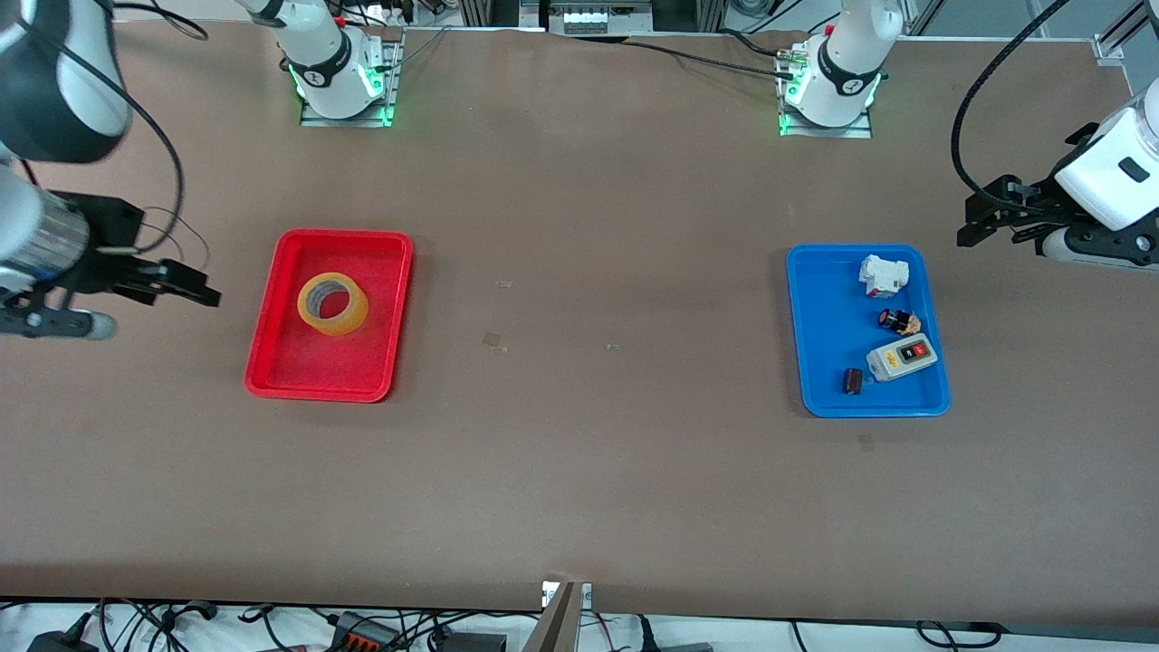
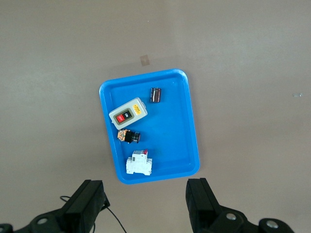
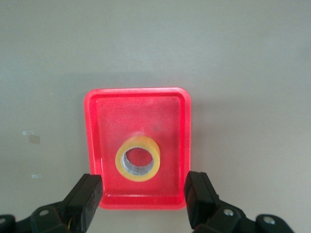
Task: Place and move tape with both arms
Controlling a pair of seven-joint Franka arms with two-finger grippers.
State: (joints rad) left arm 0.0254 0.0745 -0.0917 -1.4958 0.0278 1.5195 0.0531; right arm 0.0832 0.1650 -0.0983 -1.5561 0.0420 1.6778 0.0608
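Note:
The tape [image 1: 332, 304], a yellowish translucent roll with a wide hollow core, lies flat in the red tray [image 1: 281, 362] toward the right arm's end of the table. It also shows in the right wrist view [image 3: 138, 158], inside the red tray [image 3: 102, 121]. My right gripper [image 1: 186, 288] is open and empty, up in the air beside the red tray at the table's end; its own view shows it [image 3: 145, 199] spread wide. My left gripper [image 1: 982, 222] is open and empty, up in the air beside the blue tray [image 1: 815, 362], and also shows in the left wrist view [image 2: 145, 204].
The blue tray [image 2: 187, 121] holds a white box with red and black buttons [image 1: 901, 356], a white breaker [image 1: 882, 275], a small black-and-orange part [image 1: 898, 321] and a dark small cylinder [image 1: 852, 381]. Bits of clear tape [image 1: 493, 340] stick to the table's middle.

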